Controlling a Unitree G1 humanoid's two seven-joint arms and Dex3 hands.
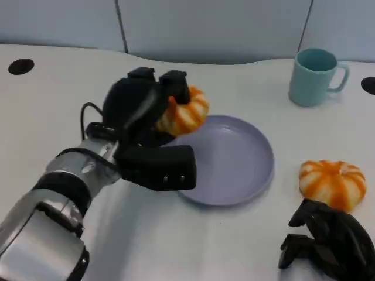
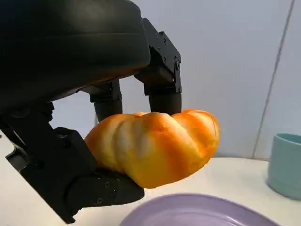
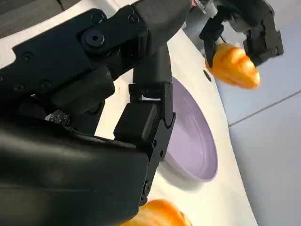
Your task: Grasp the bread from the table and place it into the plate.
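The left hand (image 1: 149, 126) is up off the white tabletop (image 1: 53, 111), its black fingers (image 2: 162, 80) clamped on a glossy, orange-and-cream ribbed bread roll (image 1: 184, 111). From the left wrist view the roll (image 2: 155, 146) sits between the fingers pressing down on its top and the thumb (image 2: 101, 190) cupped beneath it, so it is plainly held and clear of any surface. Just below and beyond those fingertips lies the round, shallow lavender plate (image 1: 234, 161); the roll hangs over the plate's left rim rather than its middle, and the plate (image 2: 202, 212) shows directly under the roll with a gap between them.

The right hand (image 1: 328, 243) hovers low at the table's near edge, its fingers curled inward with nothing between them that I can see. Just beyond its fingertips, close to but seemingly not gripped by them, lies a second orange-and-cream ribbed bread roll (image 1: 333, 182) on the tabletop, beside the plate's right rim. In the right wrist view that roll (image 3: 157, 214) peeks out by the hand's shell, and the plate (image 3: 193, 136) lies past the fingers (image 3: 150, 127).

A pale teal ceramic mug (image 1: 315, 76) with its handle turned away from the plate stands upright well beyond the plate, far from both hands.
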